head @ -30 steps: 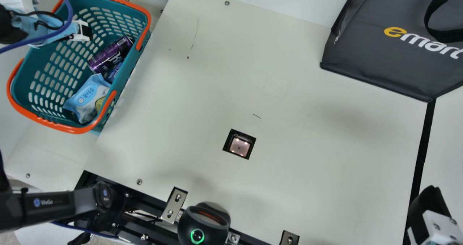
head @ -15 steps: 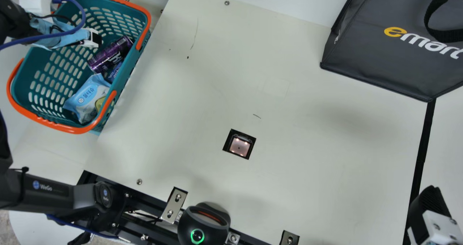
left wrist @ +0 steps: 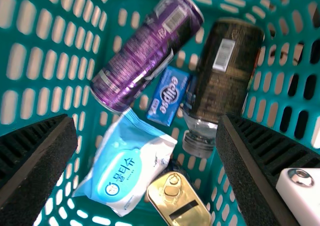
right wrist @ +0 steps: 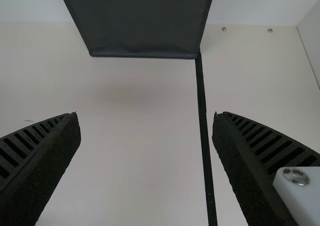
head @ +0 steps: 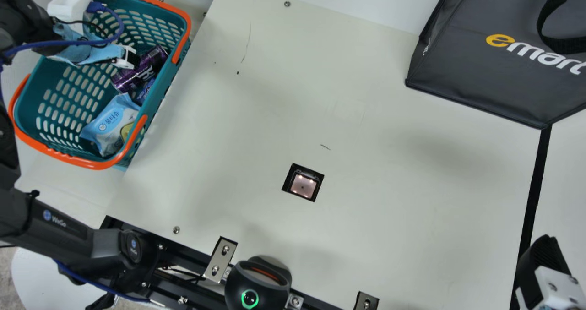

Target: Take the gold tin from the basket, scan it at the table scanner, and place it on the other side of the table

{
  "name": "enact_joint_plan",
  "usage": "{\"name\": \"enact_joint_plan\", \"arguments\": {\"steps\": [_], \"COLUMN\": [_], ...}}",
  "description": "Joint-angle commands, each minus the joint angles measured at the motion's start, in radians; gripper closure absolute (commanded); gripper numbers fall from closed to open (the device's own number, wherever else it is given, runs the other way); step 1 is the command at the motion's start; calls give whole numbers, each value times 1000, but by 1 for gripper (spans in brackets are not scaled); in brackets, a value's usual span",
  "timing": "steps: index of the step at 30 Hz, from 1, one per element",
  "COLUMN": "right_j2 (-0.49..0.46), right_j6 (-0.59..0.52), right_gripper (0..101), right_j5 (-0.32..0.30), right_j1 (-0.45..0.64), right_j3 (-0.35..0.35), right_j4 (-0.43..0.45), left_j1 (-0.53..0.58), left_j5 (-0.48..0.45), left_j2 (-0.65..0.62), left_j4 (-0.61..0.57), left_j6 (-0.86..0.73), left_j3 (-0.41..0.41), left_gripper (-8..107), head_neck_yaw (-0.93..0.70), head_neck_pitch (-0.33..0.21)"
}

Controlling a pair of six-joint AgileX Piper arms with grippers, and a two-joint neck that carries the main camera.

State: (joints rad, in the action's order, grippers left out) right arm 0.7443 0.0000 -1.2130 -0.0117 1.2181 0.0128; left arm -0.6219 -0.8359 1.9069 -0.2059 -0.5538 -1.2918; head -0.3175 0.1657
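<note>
Far left: left gripper (head: 132, 59) is hovering, fingers spread, over basket (head: 98, 165). Near right: right gripper (head: 545, 250) is hanging, fingers apart.

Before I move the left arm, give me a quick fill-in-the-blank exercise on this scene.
1. The left gripper is ______, holding nothing.
2. The tin in the basket is ______ in colour.
3. The can is ______ in colour.
4. In the main view, the basket is on the left and the bag on the ______.

Missing words: open; gold; purple; right.
</note>
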Motion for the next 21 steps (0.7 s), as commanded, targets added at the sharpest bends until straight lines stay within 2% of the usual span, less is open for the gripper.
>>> {"name": "enact_joint_plan", "arguments": {"steps": [1, 9, 21], "right_j2": [0, 0, 0], "right_j6": [0, 0, 0], "right_gripper": [6, 6, 6], "right_j5": [0, 0, 0], "right_j1": [0, 0, 0], "right_j3": [0, 0, 0], "right_j4": [0, 0, 0], "left_j1": [-3, -10, -28], "left_j5": [-10, -15, 41], "left_j2": [14, 46, 42], "left_j4": [0, 13, 31], "left_j6": [0, 30, 110], "left_j3": [0, 43, 167], "left_gripper": [9, 9, 9], "head_neck_yaw": [-4, -4, -4], "head_neck_pitch": [-27, -27, -27]}}
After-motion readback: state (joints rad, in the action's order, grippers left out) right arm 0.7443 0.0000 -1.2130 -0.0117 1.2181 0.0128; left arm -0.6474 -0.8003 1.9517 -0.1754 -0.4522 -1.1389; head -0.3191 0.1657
